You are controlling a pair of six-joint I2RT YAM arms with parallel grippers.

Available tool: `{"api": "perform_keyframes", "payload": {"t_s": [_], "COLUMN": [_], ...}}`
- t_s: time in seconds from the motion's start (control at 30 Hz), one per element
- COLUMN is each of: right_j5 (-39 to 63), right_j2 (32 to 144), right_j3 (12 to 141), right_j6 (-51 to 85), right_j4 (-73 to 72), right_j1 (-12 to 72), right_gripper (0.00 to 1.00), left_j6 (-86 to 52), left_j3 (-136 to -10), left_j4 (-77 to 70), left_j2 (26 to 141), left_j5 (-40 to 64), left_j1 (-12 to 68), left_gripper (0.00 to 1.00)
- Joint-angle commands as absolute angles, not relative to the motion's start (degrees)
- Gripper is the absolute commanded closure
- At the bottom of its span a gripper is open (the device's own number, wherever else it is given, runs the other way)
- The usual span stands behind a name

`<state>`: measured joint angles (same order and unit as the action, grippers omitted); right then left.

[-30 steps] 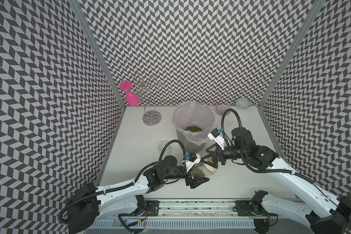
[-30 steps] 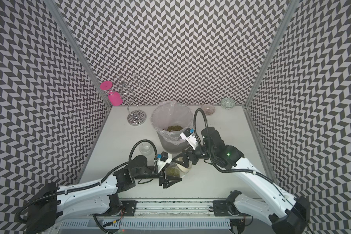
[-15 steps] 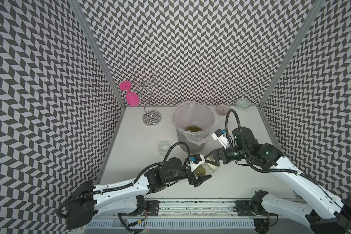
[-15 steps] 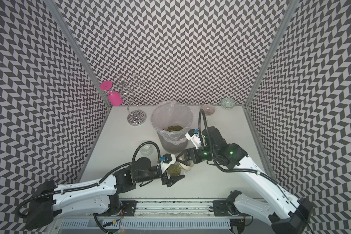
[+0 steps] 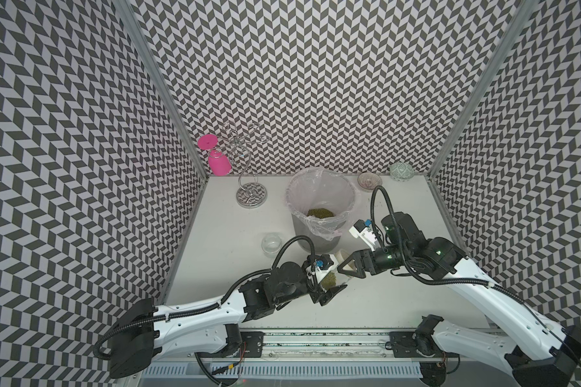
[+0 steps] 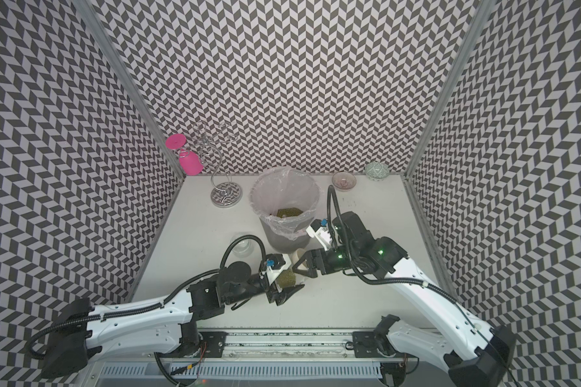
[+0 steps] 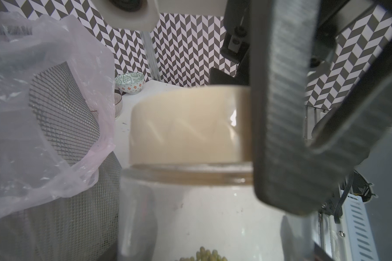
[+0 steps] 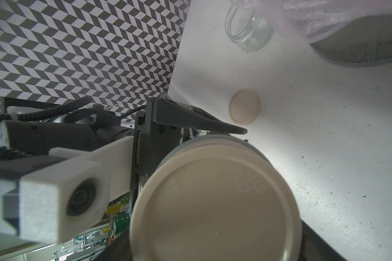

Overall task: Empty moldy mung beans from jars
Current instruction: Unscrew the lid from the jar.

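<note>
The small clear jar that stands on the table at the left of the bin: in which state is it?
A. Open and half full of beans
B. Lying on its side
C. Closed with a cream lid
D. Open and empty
D: the jar stands upright, its mouth is uncovered, and nothing shows inside the glass.

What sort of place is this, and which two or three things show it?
Probably a robot test cell: chevron walls enclose a white table, two arms sit on a rail, and a bin stands as prop.
</note>
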<state>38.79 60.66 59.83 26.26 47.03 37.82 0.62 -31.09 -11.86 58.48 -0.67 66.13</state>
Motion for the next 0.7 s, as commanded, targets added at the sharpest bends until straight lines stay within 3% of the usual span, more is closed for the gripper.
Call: {"api": "perform_keyframes", "payload": {"t_s": [0.0,0.13,0.27,0.37,0.57,0.67], "right_j5": [40.7,41.1,40.7,40.3,39.3,39.5], "right_j2": [59.8,60.2,60.4,60.4,59.7,59.1], "right_j3": [59.0,59.2,59.5,59.6,59.4,58.8], "right_j6": [27.4,27.0,27.1,27.3,26.9,26.5], "right_j4": [41.8,40.5,40.0,39.3,39.8,40.1], "right_j1": [38.3,38.2,38.3,38.3,38.3,38.4], "right_gripper": [0.17,0.18,0.03,0.00,0.23,0.29], "left_j6": [1.7,1.7,1.9,1.9,1.6,1.3], "left_j3": [-34.0,-34.0,-34.2,-34.4,-34.5,-34.6], "left_j4": [-16.7,-16.7,-16.8,-16.9,-16.8,-16.6], "left_j2": [56.7,57.2,57.5,57.8,57.6,57.7], "left_j5": [-1.3,-1.1,-1.0,-1.0,-1.2,-1.9], "left_j1": [66.8,67.1,67.6,67.6,67.6,67.6], "left_gripper": [0.78,0.77,0.77,0.77,0.77,0.77]}}
